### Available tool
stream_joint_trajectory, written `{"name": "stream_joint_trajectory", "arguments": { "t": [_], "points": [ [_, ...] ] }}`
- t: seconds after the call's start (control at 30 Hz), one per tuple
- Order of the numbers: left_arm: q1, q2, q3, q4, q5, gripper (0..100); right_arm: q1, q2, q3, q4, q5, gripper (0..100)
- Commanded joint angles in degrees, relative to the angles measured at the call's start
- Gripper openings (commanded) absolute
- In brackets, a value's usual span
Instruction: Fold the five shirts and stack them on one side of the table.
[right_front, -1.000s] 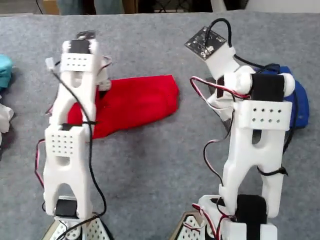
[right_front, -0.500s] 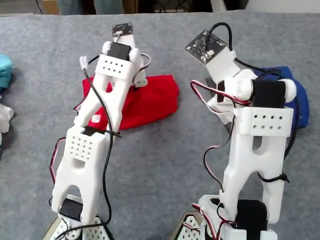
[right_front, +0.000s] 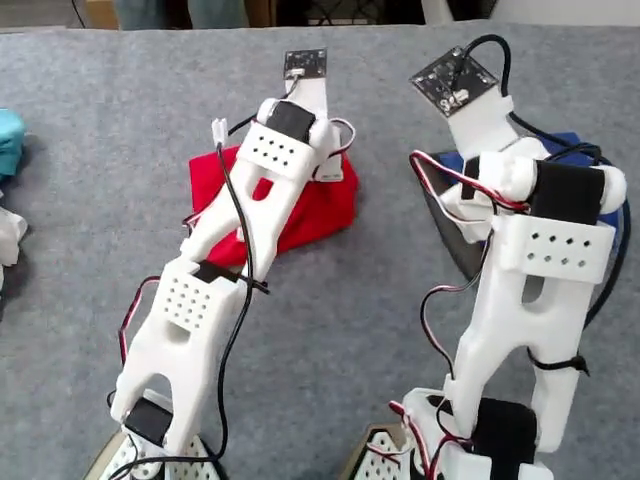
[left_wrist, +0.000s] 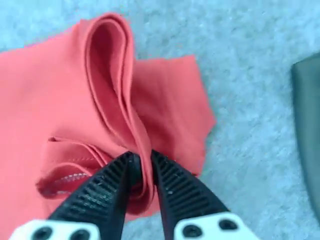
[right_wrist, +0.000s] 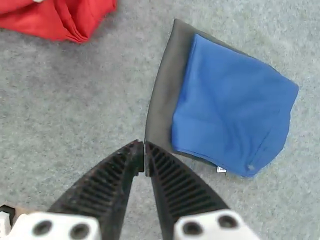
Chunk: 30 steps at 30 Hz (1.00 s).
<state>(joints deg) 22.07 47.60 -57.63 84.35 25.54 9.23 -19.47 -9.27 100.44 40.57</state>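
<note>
A red shirt (right_front: 310, 210) lies bunched in the middle of the grey table. My left gripper (left_wrist: 141, 162) is shut on a raised fold of the red shirt (left_wrist: 75, 95), and in the high view it sits over the cloth's right part (right_front: 322, 168). To the right a blue shirt (right_wrist: 230, 100) lies folded on a dark grey shirt (right_wrist: 164, 95). My right gripper (right_wrist: 145, 149) is shut, its tips well above the near edge of the dark grey shirt. It does not pinch the cloth. In the high view the right arm covers most of the blue shirt (right_front: 612, 215).
A teal shirt (right_front: 8, 140) and a white shirt (right_front: 8, 238) lie at the table's left edge. Bare grey table (right_front: 100, 100) stretches along the far side and between the two arms. The dark grey shirt's edge (left_wrist: 307, 125) lies just right of the red one.
My left gripper has swung right and away across the red shirt, dragging its left part over, so the cloth is now narrower. The right arm has shifted slightly to the right.
</note>
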Motion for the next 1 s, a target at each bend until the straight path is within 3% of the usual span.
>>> {"name": "stream_joint_trajectory", "arguments": {
  "t": [0.0,0.2,0.4,0.57,0.73,0.9,0.97],
  "points": [
    [1.10,-1.05,-2.42,-2.37,1.93,3,0.88,-2.15,-3.30,-0.79,-0.44,1.5],
    [1.10,-1.05,-2.24,-2.37,2.55,3,0.88,-1.80,-3.03,-0.88,-0.09,1.5],
    [1.19,-1.32,-2.77,-2.20,2.55,18,0.79,-1.71,-2.86,-0.88,0.00,1.5],
    [1.01,-1.93,-5.23,-1.49,2.20,19,0.79,-1.63,-2.77,-0.88,0.00,1.5],
    [-8.13,-3.60,-17.98,9.14,1.49,20,0.53,-0.13,-2.86,-2.11,-0.35,1.5],
    [-20.35,-3.34,-27.82,16.79,-12.13,3,-4.31,6.99,-2.77,-1.67,-0.70,1.5],
    [-25.89,-4.13,-25.01,16.79,-17.58,4,-8.53,10.42,-2.86,-1.93,-3.60,1.5]
  ]
}}
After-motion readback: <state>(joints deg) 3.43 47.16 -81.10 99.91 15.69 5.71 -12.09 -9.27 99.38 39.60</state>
